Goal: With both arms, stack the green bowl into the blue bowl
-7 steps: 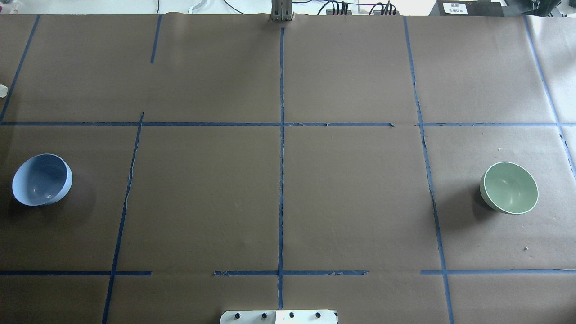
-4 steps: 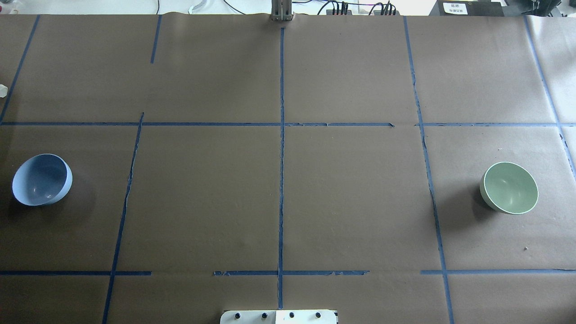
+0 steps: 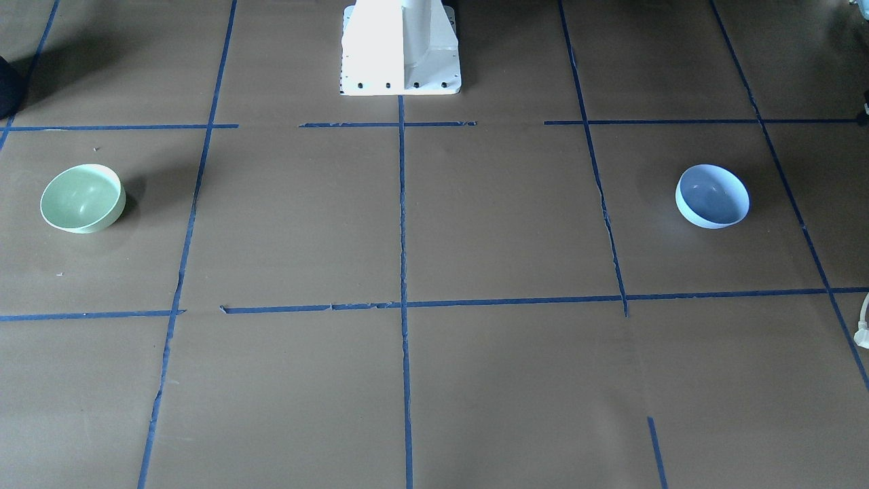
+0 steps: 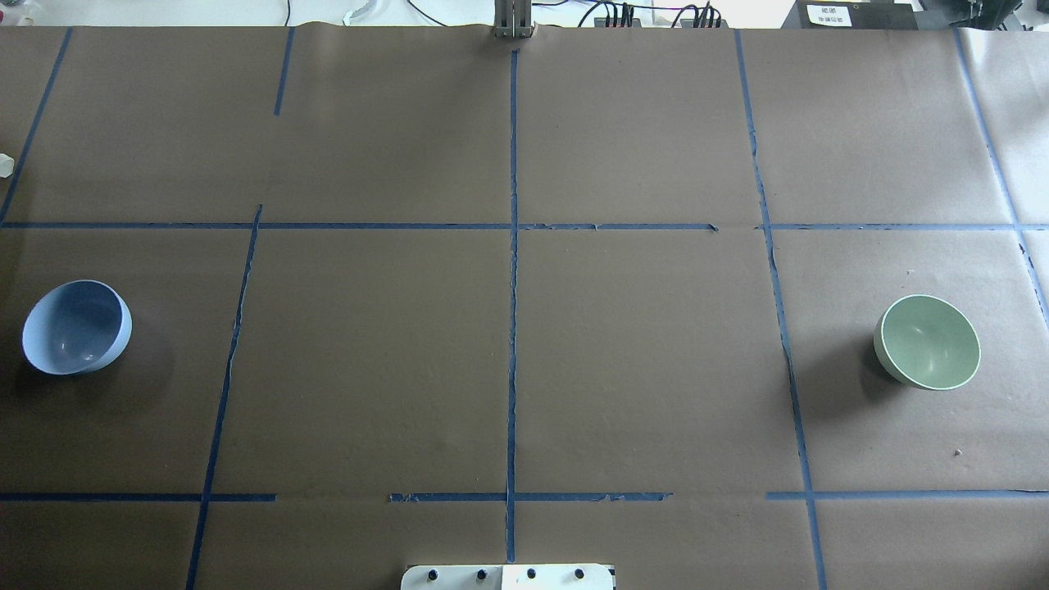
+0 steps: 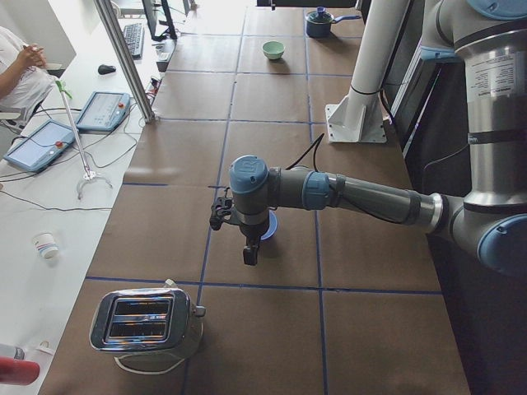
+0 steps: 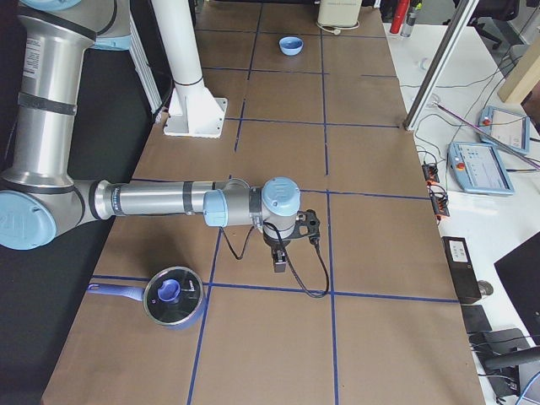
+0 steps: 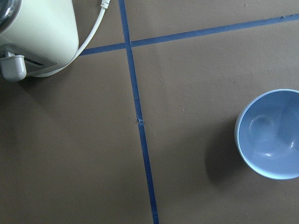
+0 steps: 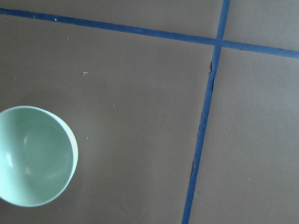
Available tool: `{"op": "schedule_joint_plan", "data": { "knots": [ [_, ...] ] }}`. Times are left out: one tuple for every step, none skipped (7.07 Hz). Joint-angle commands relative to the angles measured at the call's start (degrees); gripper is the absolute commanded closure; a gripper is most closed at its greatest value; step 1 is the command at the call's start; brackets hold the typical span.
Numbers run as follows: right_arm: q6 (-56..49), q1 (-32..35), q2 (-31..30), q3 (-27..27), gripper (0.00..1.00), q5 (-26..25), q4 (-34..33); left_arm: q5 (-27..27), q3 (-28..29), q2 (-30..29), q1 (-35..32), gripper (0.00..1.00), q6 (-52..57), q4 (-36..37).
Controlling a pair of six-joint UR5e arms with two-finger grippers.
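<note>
The green bowl (image 4: 927,342) stands upright at the table's right side; it also shows in the front view (image 3: 82,198) and the right wrist view (image 8: 33,156). The blue bowl (image 4: 77,327) stands upright at the far left; it also shows in the front view (image 3: 712,195) and the left wrist view (image 7: 272,133). The left gripper (image 5: 249,252) hangs above the table next to the blue bowl (image 5: 269,227). The right gripper (image 6: 279,258) hangs above the table's right end. Both show only in the side views, so I cannot tell whether they are open or shut.
A chrome toaster (image 5: 146,321) stands at the table's left end, past the blue bowl. A lidded blue pot (image 6: 173,295) stands at the right end. The white pedestal base (image 3: 400,47) is at the robot's side. An operator (image 5: 20,66) sits beyond the table.
</note>
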Motion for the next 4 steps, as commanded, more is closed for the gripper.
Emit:
{"op": "schedule_joint_plan", "data": {
  "knots": [
    [0.15, -0.09, -0.22, -0.17, 0.00, 0.23, 2.20, 0.16, 0.62, -0.06, 5.32, 0.00, -5.69, -5.72],
    [0.06, -0.09, -0.31, -0.35, 0.00, 0.24, 2.48, 0.25, 2.63, -0.06, 10.76, 0.00, -16.88, -12.74],
    [0.06, -0.09, -0.22, -0.26, 0.00, 0.32, 2.57, 0.25, 5.52, -0.06, 14.21, 0.00, -23.69, -20.72],
    [-0.20, -0.18, -0.22, -0.26, 0.00, 0.24, 2.66, 0.16, 9.12, -0.06, 16.15, 0.00, -30.55, -28.72]
  ]
}}
